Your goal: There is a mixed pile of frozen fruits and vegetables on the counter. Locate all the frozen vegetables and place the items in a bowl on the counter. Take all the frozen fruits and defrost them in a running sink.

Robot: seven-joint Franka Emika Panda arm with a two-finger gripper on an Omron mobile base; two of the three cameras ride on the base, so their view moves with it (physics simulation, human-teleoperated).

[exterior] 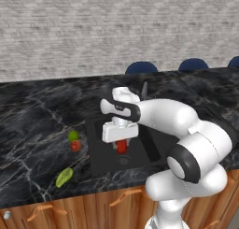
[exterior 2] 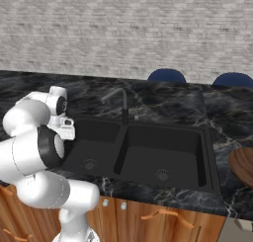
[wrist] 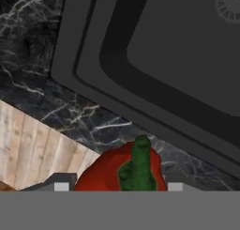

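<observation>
Left base view: the gripper (exterior: 121, 142) is clamped on a red bell pepper (exterior: 122, 146), hanging over the sink (exterior: 100, 148); a green ball (exterior: 73, 135), red-orange ball (exterior: 76, 146) and yellow-green oblong (exterior: 64, 177) lie on the counter (exterior: 32, 125)

Right base view: a wooden bowl (exterior 2: 242, 166) sits far right

Hand view: the pepper's green stem (wrist: 138, 165) shows between the fingertips. The vegetable is in transit; next, I judge, carry it across to the bowl

No readable text, labels or numbers anywhere.

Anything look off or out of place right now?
Yes: the gripper holds the red chunk, a vegetable, over the sink rather than a bowl. The faucet shows no running water.
</observation>
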